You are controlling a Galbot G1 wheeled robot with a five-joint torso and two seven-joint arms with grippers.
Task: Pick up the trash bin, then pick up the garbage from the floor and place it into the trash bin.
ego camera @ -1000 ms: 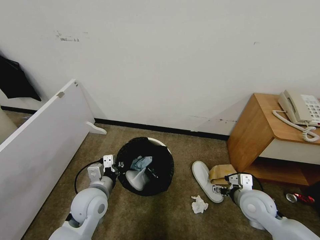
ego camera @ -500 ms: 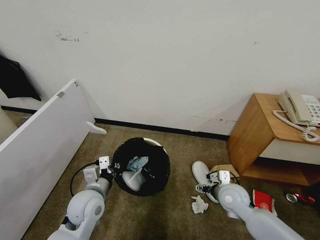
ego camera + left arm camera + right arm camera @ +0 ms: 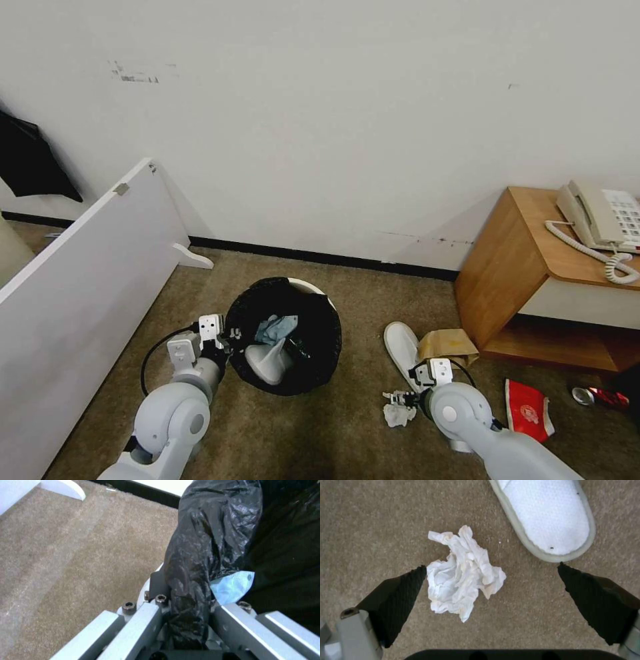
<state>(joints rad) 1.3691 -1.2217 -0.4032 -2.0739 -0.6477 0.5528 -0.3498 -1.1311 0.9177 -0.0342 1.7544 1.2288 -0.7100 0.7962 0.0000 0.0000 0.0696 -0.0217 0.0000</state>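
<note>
While the left gripper (image 3: 186, 620) pinches the bin (image 3: 285, 333) rim, a slipper (image 3: 267, 363) and blue face mask lie inside. Right gripper (image 3: 491, 580), fingers spread, straddles a white tissue (image 3: 463, 575); another slipper (image 3: 402, 347), bag (image 3: 445, 345), cup (image 3: 527, 405) and can (image 3: 597, 397) remain.

**Open carpet around the tissue, slipper crowding the right**

The crumpled tissue (image 3: 463, 573) lies on bare carpet (image 3: 320, 427) between the spread fingers of the right gripper (image 3: 491, 580). The white slipper (image 3: 550, 517) sits just beyond, toward the far right. Farther right, the wooden cabinet (image 3: 507, 280) blocks passage; the white board (image 3: 80, 293) walls off the left.
</note>
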